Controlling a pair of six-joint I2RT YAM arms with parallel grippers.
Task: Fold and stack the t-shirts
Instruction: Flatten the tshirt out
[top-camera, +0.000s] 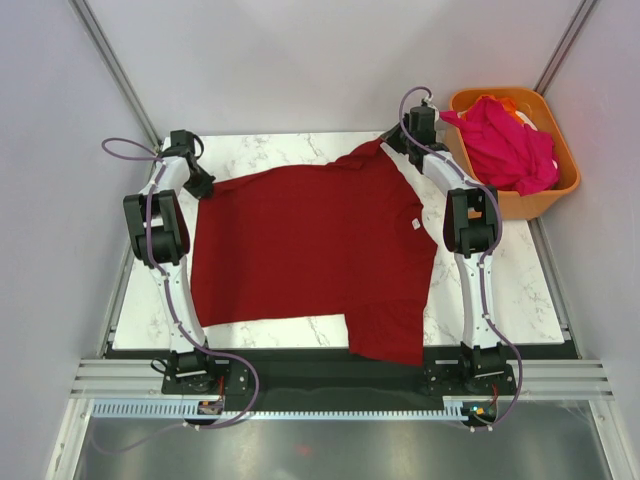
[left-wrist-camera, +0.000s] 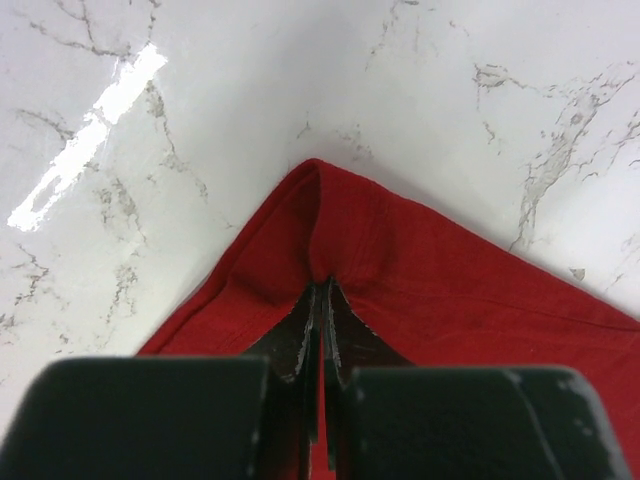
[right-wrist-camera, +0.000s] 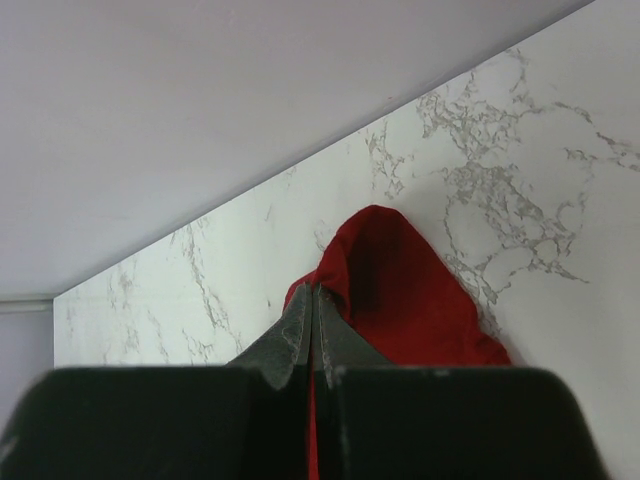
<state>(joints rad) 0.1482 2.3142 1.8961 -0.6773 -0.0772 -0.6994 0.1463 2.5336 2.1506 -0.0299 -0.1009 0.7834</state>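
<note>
At the far left of the marble table (top-camera: 520, 290), the left gripper (top-camera: 200, 186) was seen with its jaws pressed together on a corner of the crimson t-shirt (top-camera: 310, 245); in the left wrist view the cloth (left-wrist-camera: 420, 280) was bunched into a ridge right at the fingertips (left-wrist-camera: 300, 330). The crimson shirt was spread flat across the middle of the table, one lower part hanging over the near edge. A small white label (top-camera: 413, 224) was visible on it toward its right side; no writing could be read. At the far right corner of the shirt, the right gripper (top-camera: 395, 143) was clamped shut on a fold of cloth (right-wrist-camera: 400, 280). Further right, one orange tub (top-camera: 560, 190) was placed on the table's corner, and the magenta t-shirt (top-camera: 505, 145) was heaped in it. Two shirts, one tub and two grippers were counted.
</note>
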